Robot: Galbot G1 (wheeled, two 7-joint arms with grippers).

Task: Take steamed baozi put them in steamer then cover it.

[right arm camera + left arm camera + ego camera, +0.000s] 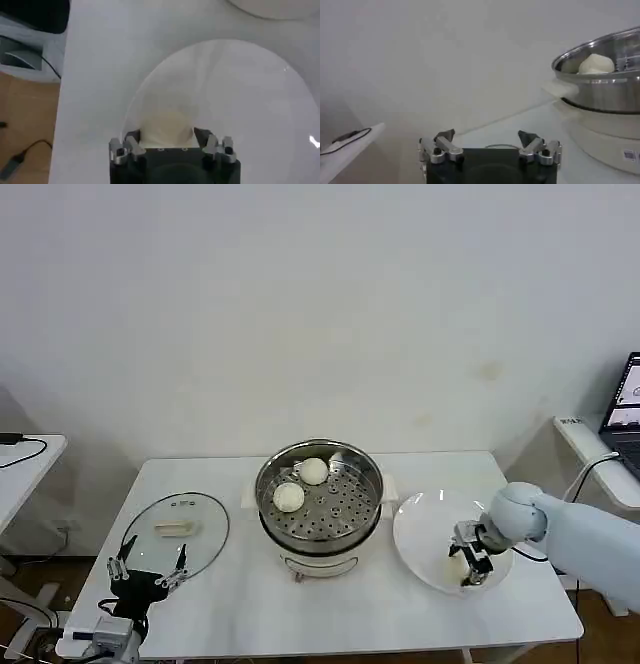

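Steamer (320, 509) sits mid-table (330, 614), steel pot on white base, perforated tray inside. Two baozi in it: one (289, 497) at the left of the tray, one (314, 471) behind it toward the back rim. One of them also pokes above the steamer rim (600, 80) in the left wrist view (596, 64).

White plate (425, 534) just right of the steamer holds one baozi (458, 566). Right gripper (470, 562) is down on the plate, fingers either side of that bun (166, 129), jaws apart around it; can't tell if they're pressing it yet.

Glass lid (176, 534) lies flat on the table left of the steamer, handle up. Left gripper (148, 576) hovers at the lid's near edge, jaws wide apart, holding nothing (490, 145).
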